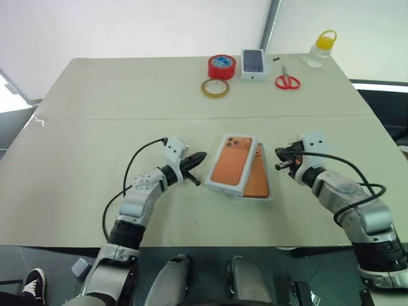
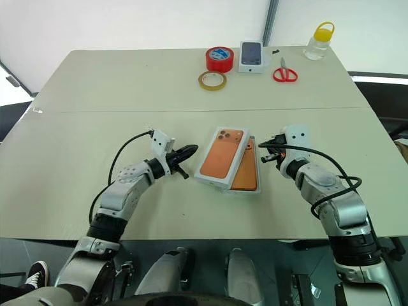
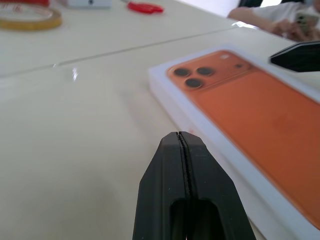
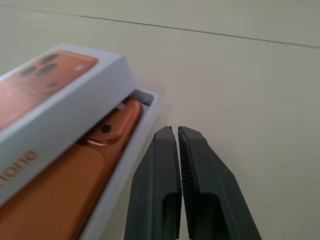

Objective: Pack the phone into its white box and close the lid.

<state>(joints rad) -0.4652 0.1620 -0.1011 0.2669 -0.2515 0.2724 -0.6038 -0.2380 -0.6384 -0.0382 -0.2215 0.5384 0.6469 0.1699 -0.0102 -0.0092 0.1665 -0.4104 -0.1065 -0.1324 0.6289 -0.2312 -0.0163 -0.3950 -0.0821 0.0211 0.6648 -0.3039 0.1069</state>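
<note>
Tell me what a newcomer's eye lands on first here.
The orange-printed lid at mid-table, lying askew over the white box, with the phone showing in the uncovered part. Next, the two shut grippers flanking it: left gripper and right gripper, neither holding anything. Farther back along the table's far edge lies a row of red tape, scissors and a yellow-capped bottle.

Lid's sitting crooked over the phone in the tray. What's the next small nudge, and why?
Probably push the lid rightward with the shut left gripper until it lines up over the tray. The phone already lies inside, but the lid rests skewed, half off the tray's left side.
</note>
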